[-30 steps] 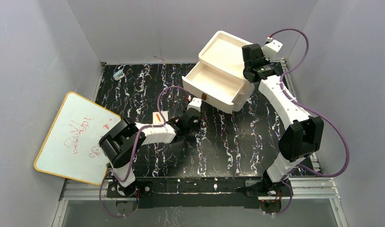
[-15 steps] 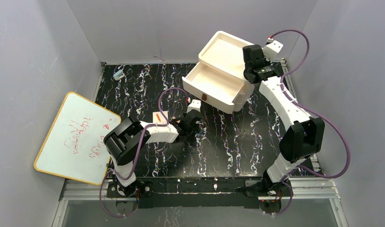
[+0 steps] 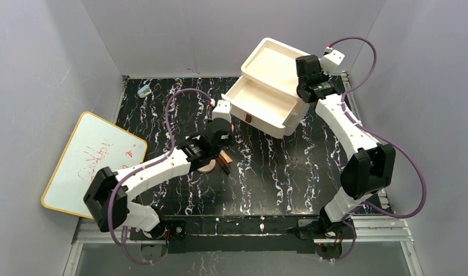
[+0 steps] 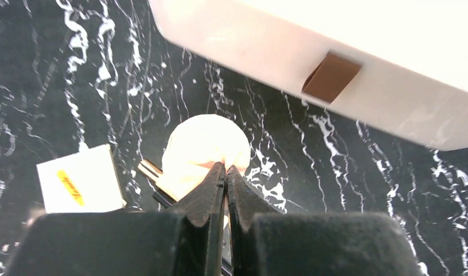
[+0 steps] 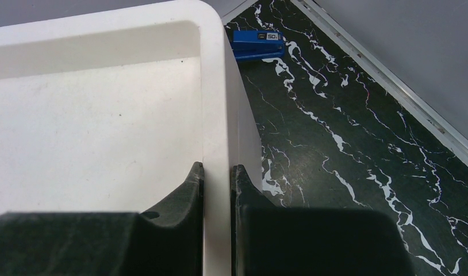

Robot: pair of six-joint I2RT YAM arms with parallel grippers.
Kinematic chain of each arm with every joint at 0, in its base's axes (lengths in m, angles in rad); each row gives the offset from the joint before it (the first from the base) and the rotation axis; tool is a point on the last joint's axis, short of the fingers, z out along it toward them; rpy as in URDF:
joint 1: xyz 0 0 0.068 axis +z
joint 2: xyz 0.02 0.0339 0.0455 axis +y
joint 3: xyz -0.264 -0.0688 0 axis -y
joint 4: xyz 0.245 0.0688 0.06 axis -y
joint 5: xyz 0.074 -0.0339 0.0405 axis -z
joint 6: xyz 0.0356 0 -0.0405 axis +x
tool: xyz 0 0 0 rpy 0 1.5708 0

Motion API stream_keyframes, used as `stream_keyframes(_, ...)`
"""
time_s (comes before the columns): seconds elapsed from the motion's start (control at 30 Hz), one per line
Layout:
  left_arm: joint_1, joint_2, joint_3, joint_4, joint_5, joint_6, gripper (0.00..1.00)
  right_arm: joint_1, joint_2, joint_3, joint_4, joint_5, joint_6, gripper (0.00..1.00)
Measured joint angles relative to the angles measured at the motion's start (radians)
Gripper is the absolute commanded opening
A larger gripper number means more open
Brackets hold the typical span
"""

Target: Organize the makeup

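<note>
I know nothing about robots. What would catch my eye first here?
Probably the white drawer box at the back right of the black marbled table, its drawers open, with the right end effector clamped on one wall. Next, the left end effector mid-table, shut, its tips pinching the edge of a pale round puff. A whiteboard with red scribbles sits at the left.

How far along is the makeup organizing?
Done: drawer pulled open, looks empty. In hand: right end effector clamps the box wall; left end effector is shut on a pale round puff, holding it above the table. Left: disc, tan stick and pencils lie on the table.
</note>
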State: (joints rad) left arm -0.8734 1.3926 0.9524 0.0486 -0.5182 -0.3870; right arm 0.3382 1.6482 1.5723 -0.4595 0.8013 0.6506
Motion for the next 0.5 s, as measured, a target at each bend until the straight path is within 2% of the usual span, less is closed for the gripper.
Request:
stream_keyframes(0.23, 0.000, -0.116, 0.127, -0.125, -0.030, 0.058, 0.00, 0.000, -0.001, -0.004, 0.005, 0.000, 0.000, 0.01)
stream_keyframes(0.5, 0.000, 0.018, 0.419, -0.144, -0.023, 0.173, 0.00, -0.002, -0.009, -0.014, 0.016, -0.004, 0.000, 0.01)
